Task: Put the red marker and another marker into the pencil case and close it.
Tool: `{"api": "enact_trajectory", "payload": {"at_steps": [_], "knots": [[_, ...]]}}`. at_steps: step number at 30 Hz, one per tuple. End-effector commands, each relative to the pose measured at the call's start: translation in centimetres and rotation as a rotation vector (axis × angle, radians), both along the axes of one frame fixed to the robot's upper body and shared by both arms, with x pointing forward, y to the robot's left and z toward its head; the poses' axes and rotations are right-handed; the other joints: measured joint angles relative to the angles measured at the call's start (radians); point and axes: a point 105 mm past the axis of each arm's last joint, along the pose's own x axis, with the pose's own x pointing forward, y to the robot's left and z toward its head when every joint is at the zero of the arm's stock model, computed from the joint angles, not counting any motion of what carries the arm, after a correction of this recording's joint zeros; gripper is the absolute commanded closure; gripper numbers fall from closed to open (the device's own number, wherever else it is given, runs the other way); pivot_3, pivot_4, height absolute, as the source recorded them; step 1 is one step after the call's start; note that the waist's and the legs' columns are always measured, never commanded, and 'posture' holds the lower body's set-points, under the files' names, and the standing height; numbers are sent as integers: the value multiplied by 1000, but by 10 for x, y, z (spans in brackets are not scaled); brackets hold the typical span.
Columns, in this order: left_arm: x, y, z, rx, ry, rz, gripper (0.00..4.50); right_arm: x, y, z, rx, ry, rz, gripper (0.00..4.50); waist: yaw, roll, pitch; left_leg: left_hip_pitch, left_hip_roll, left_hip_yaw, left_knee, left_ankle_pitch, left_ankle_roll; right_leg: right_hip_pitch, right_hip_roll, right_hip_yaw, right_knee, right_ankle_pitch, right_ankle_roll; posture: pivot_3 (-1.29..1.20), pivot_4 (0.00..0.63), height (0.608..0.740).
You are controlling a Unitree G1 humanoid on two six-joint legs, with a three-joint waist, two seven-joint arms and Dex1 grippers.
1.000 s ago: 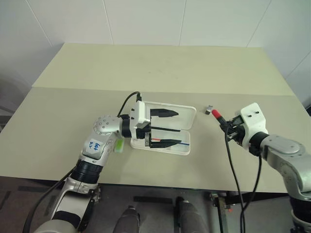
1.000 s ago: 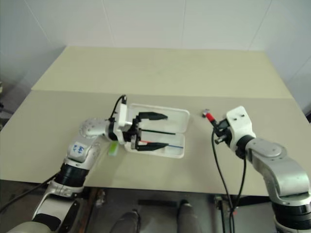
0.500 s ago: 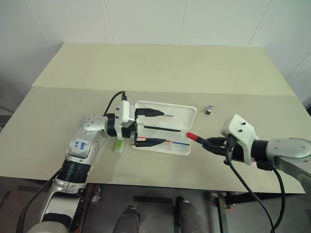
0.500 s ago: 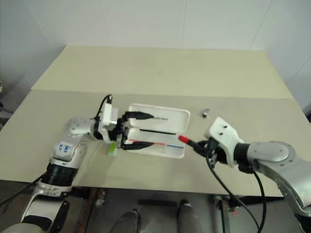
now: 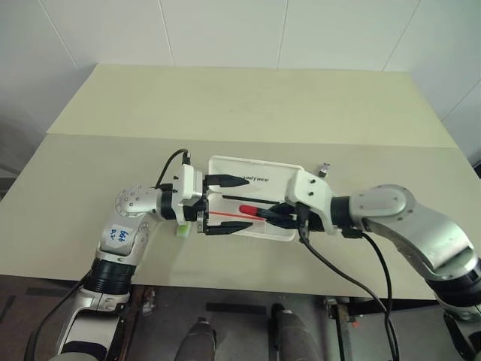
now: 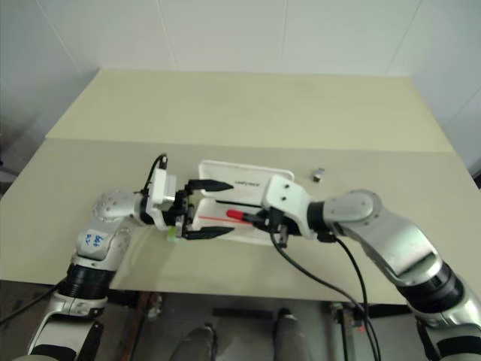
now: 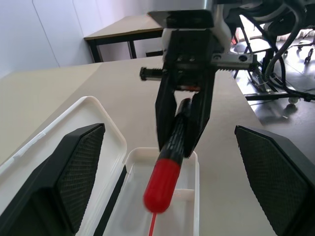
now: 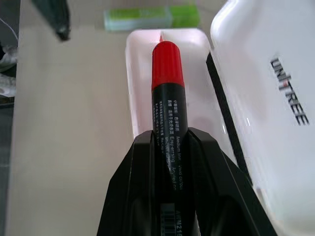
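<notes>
The white pencil case [image 5: 279,177] lies open on the table, lid flat at the far side with black lettering, tray [image 8: 141,73] on the near side. My right gripper [image 5: 264,213] is shut on the red marker [image 5: 247,210] and holds it low over the tray, red cap [image 8: 167,59] pointing toward my left gripper. Whether the marker touches the tray cannot be told. My left gripper [image 5: 249,202] is open at the case's left end, one finger over the lid and one at the tray's near edge. Another marker, light green [image 5: 183,228], lies on the table just left of the case, beneath the left wrist.
A small grey-and-black piece [image 5: 324,169] lies on the table right of the case. A black cable [image 5: 338,259] hangs from the right wrist over the table's near edge. The far half of the table [image 5: 248,98] is bare.
My right gripper has swung left with the red marker, from right of the case to over its tray. The left gripper has slid slightly left, uncovering more of the lid.
</notes>
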Motion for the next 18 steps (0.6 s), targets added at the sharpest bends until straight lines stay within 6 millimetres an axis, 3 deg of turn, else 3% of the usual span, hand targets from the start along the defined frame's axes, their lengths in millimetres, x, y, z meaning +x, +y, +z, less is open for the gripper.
{"api": "enact_trajectory", "payload": {"at_steps": [1, 18], "knots": [[-7, 3, 9, -15, -25, -7, 0, 4, 8, 3, -8, -45, 44, 3917, 0, 0, 0, -1, 0, 0, 0, 0, 0, -2, 0, 0, 1, 2, 3, 0, 150, 740], [-6, 0, 11, -14, -25, 12, 0, 33, 30, 3, -20, -125, 79, 3917, -7, 0, 0, -1, 0, 0, 1, 0, 0, -4, 0, 0, 7, 2, 4, 0, 150, 740]]}}
